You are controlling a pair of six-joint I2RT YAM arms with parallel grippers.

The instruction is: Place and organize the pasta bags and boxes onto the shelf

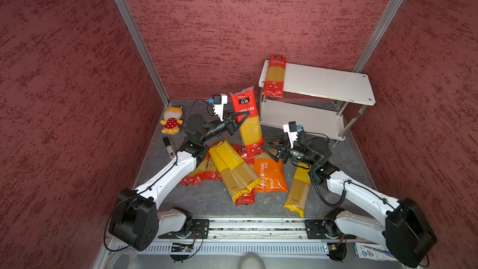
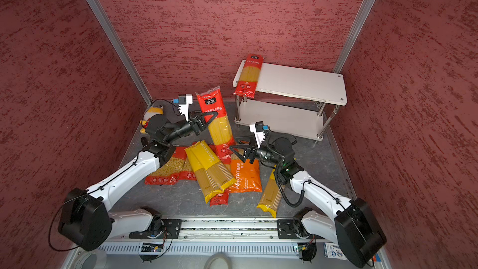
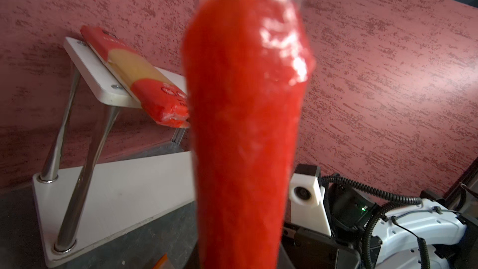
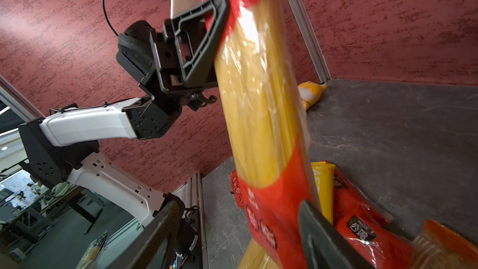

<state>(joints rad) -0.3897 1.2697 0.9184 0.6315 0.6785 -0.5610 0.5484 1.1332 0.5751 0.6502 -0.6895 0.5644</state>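
A long red spaghetti bag point(image 1: 248, 125) point(image 2: 218, 125) stands nearly upright above the pile, with my left gripper point(image 1: 245, 119) point(image 4: 219, 34) shut on its upper part. My right gripper point(image 1: 264, 144) point(image 4: 238, 203) is open, its fingers wide on either side of the bag's red lower end point(image 4: 274, 218). In the left wrist view the bag point(image 3: 245, 125) hides my fingers. Another red spaghetti bag point(image 1: 275, 76) lies across the left end of the shelf's point(image 1: 326, 84) top board. On the floor lie yellow PASTATIME bags point(image 1: 232, 172), an orange bag point(image 1: 270, 177) and short red bags point(image 1: 196, 174).
One more yellow bag point(image 1: 298, 190) lies under my right arm. A plush toy point(image 1: 170, 122) sits in the far left corner, beside a black marker point(image 1: 169, 147). A blue-white pack point(image 1: 372, 251) lies at the front right. Red walls close in on three sides.
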